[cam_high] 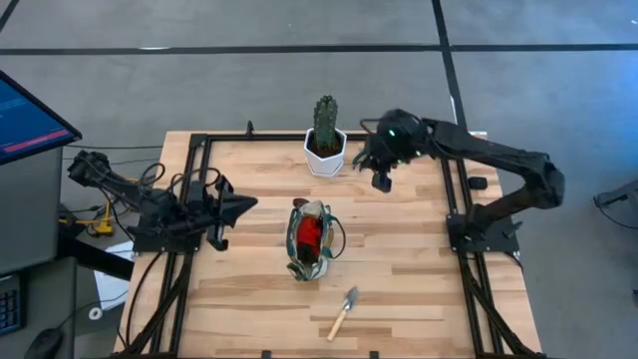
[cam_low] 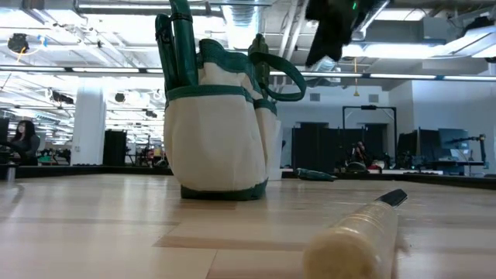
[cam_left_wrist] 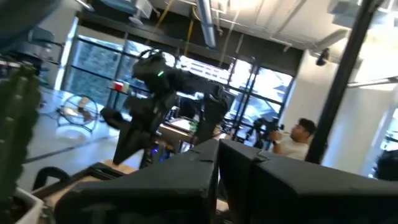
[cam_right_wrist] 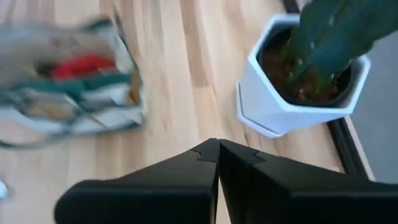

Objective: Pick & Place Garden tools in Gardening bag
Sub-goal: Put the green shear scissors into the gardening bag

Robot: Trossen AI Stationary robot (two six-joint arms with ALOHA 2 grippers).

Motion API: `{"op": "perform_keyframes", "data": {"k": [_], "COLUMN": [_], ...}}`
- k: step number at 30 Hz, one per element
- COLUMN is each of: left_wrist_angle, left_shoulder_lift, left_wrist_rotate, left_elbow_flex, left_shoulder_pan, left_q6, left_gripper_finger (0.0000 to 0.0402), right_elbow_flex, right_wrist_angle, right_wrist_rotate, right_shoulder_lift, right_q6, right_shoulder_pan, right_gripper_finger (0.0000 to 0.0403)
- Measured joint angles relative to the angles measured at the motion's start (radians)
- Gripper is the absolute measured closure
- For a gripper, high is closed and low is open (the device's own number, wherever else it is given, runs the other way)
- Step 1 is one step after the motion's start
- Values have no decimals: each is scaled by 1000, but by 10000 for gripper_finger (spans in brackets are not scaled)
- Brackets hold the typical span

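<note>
The cream gardening bag with green trim stands on its base at the table's middle, a red tool inside it; it shows also in the low view and the right wrist view. A wooden-handled trowel lies flat near the table's near edge; its handle fills the low view's foreground. My right gripper is shut and empty, high above the table at the far right, beside the cactus. My left gripper is shut and empty at the table's left.
A green cactus in a white hexagonal pot stands at the table's far middle, close to my right gripper; it shows in the right wrist view. A black frame rail runs along the table's right side. A person sits in the room beyond.
</note>
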Motion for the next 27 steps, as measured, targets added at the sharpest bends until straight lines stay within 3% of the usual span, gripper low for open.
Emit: {"op": "perform_keyframes", "data": {"k": [3,13,16,20,27], "left_wrist_angle": [1,0,0,0,-3], "left_shoulder_lift": [-9,-17,-17,-17,-17], "left_wrist_rotate": [0,0,0,0,0], "left_elbow_flex": [0,0,0,0,0], "left_shoulder_pan": [30,86,96,106,112], "left_q6": [3,4,4,4,4], "left_gripper_finger": [400,400,400,400,400], "right_elbow_flex": [10,13,13,14,13], "right_wrist_angle": [-18,-53,-74,-70,-56], "right_wrist_rotate": [-54,-23,-12,81,158], "right_shoulder_lift": [66,233,280,337,431], "right_q6": [-130,-322,-362,-430,-479], "right_shoulder_pan": [-90,-320,-349,-355,-315], "right_gripper_finger": [403,403,403,403,403]}}
